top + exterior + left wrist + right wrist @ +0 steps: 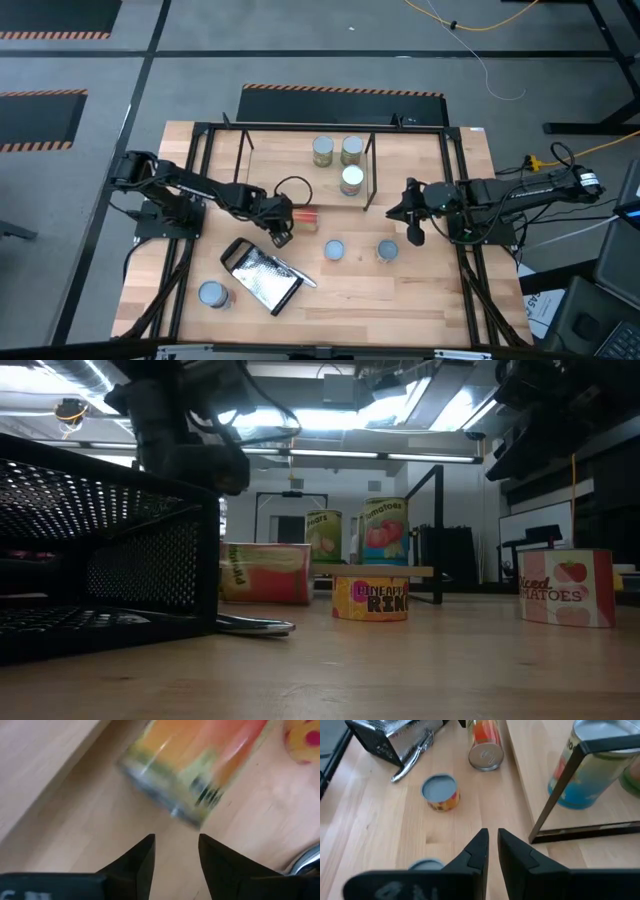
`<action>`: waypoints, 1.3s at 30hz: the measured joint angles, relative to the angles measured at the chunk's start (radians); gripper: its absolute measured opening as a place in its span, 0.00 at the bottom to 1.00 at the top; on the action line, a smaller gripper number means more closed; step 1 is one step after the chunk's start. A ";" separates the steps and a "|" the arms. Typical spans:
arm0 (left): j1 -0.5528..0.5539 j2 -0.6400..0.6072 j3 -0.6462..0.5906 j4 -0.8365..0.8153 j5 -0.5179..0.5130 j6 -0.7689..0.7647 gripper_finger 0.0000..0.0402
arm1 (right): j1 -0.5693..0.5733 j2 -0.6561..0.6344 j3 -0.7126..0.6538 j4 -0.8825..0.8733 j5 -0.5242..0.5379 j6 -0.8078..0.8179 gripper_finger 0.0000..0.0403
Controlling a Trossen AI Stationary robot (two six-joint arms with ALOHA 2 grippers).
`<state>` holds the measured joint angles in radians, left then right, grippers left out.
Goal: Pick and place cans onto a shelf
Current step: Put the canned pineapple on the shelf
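Observation:
An orange-red labelled can [305, 213] lies on its side on the table, just in front of the shelf [280, 150]. It also shows in the left wrist view [195, 765] and the low view [265, 572]. My left gripper [284, 224] [175, 851] is open, with its fingertips just short of this can's end and nothing between them. Three cans [351, 180] stand on the shelf's wooden board at its right end. My right gripper [416, 236] [492, 842] is shut and empty, above the table right of the shelf.
Two blue-grey-topped cans [334, 250] [387, 250] stand upright in the middle of the table, and a third [211, 294] stands at the near left. A metal grater [262, 275] with a black handle lies near my left gripper. A black frame [190, 200] edges the table.

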<state>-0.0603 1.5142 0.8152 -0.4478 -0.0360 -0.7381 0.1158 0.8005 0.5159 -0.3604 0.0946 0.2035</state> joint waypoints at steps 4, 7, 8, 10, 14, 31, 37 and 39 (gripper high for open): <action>0.003 -0.002 -0.001 0.012 -0.003 0.009 0.36 | 0.001 0.013 0.000 0.007 -0.002 0.000 0.11; 0.002 -0.002 -0.001 0.034 -0.003 0.015 0.36 | 0.001 0.020 0.000 0.007 -0.002 0.000 0.11; 0.002 -0.002 -0.001 0.043 -0.003 0.016 0.36 | 0.002 0.024 0.000 0.019 -0.003 0.000 0.11; 0.002 -0.002 -0.001 0.054 -0.003 0.016 0.36 | 0.002 0.028 0.000 0.019 -0.010 0.000 0.11; 0.002 -0.002 -0.001 0.074 -0.003 0.016 0.36 | 0.002 0.039 0.000 0.033 -0.014 0.001 0.11; 0.002 -0.002 -0.001 0.138 0.000 0.016 0.36 | 0.029 0.213 0.001 0.249 -0.057 0.006 0.11; 0.002 -0.002 -0.001 0.150 0.000 0.017 0.36 | 0.066 0.340 0.001 0.413 -0.065 0.030 0.11; 0.002 -0.002 -0.001 0.152 0.000 0.017 0.36 | 0.076 0.388 0.001 0.489 -0.064 0.029 0.11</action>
<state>-0.0580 1.5120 0.8146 -0.2960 -0.0357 -0.7216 0.1915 1.1886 0.5167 0.1281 0.0303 0.2329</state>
